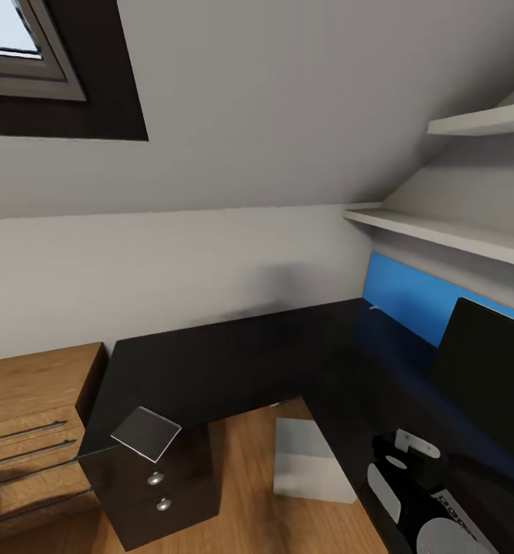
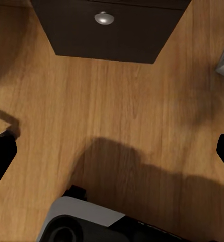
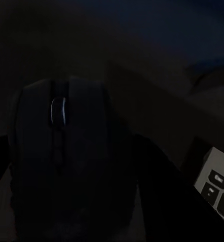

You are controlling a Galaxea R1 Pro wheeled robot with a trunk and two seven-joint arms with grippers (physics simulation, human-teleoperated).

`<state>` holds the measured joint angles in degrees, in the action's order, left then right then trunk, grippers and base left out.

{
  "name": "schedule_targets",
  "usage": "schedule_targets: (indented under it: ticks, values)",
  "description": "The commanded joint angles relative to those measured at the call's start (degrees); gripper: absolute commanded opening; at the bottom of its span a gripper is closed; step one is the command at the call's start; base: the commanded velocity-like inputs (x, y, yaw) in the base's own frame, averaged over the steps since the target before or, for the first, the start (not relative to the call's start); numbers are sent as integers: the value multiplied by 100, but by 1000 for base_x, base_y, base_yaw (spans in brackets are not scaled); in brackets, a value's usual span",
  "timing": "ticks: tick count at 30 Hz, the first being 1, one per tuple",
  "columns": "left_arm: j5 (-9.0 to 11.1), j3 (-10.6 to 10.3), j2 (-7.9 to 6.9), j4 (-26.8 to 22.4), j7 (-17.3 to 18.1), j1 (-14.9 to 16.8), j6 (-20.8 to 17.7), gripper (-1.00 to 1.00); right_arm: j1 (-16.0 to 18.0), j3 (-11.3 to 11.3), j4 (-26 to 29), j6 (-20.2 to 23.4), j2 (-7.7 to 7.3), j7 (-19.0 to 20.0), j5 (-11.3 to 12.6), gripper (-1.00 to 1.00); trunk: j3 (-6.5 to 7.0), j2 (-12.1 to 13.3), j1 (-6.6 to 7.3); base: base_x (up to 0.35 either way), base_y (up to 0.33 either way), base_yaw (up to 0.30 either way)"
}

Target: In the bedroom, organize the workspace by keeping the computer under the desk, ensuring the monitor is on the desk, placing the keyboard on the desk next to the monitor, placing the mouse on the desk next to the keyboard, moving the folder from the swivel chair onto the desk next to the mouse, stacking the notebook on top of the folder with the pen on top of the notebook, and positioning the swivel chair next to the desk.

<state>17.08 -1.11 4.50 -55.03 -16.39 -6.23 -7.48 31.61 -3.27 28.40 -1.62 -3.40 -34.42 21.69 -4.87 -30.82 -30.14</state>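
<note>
The L-shaped black tabletop [image 1: 234, 362] is seen from the head view, running along the grey wall and turning toward the right edge of the picture. The monitor [image 1: 492, 369] is stood on its right wing, in front of a blue panel [image 1: 411, 296] on the wall. The grey folder [image 1: 146, 432] is laid on the near left corner of the tabletop, right above the dark drawer unit [image 1: 161, 492] with its round silver knobs. The computer [image 1: 311, 462] is set on the wooden floor [image 1: 245, 531] in the inner corner of the L, just beside the tabletop's edge rather than clearly beneath it. A light wooden dresser [image 1: 26, 438] is placed left of the drawer unit, and two white shelves [image 1: 449, 231] are fixed to the sloped wall above.

The right arm [image 1: 411, 485] is seen over the tabletop in front of the monitor. In the right wrist view, very dark, the mouse [image 3: 66, 151] is seen close up between the fingers of the right hand [image 3: 71, 181], its scroll wheel faintly lit; whether it is actually gripped cannot be told.

In the left wrist view the left hand [image 2: 112, 151] is held wide open above the floor, its two dark fingertips [image 2: 1, 156] well apart, with the drawer unit and one knob [image 2: 104, 18] ahead of it.
</note>
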Motion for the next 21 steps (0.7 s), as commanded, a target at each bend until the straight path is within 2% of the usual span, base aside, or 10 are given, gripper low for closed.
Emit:
schedule_targets:
  ticks: [1,7,21]
  values:
    - [42,-12,-2,-16,-38,-1,-26,100,39,-35,-60,-31,-17,-31,103,-100,-29,-52,-25,0,0,0]
    - [41,-12,-2,-16,-39,-1,-19,100,93,-32,-167,-31,-35,-30,184,-100,-136,-293,-157,0,0,0]
    - [41,-12,-2,-16,-39,-1,-9,100,133,-28,-235,14,-46,-37,203,-100,-388,-854,-465,0,0,0]
